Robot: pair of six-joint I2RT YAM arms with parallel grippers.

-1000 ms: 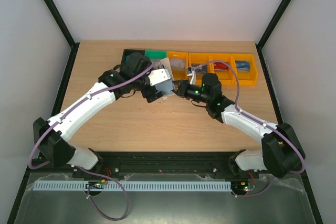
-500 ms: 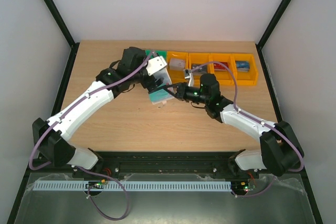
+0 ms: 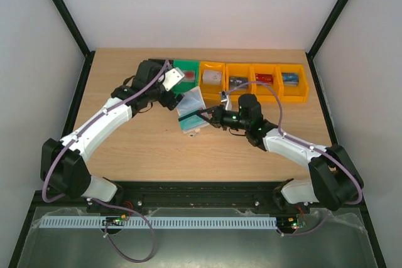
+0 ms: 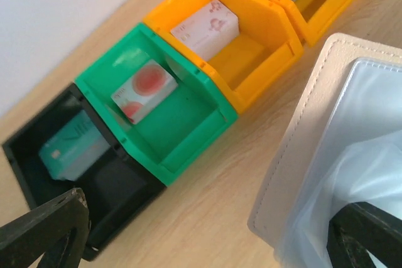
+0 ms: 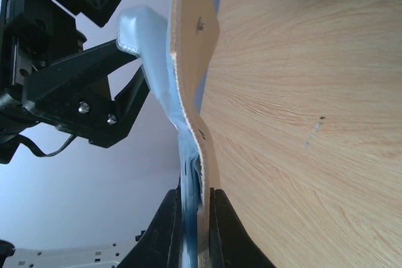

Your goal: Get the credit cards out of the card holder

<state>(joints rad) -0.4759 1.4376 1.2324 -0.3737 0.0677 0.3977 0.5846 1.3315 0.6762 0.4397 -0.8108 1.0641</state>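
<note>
Right claw [image 5: 193,208] pinched the holder [image 5: 191,61] edge above the worktop [image 5: 301,123]. Left claw [image 4: 207,236] stood spread, empty, near the green bin [image 4: 188,114].

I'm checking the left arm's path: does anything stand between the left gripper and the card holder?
Nothing visible does. The open left gripper sits right beside the card holder, over bare table; the right gripper clamps the holder's opposite edge.

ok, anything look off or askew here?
Only the card holder: the right claw pinches one edge, so its white cover buckles and the sleeve panels bulge away from it. The white-and-red card sits tilted in the green bin; nothing spilled.
</note>
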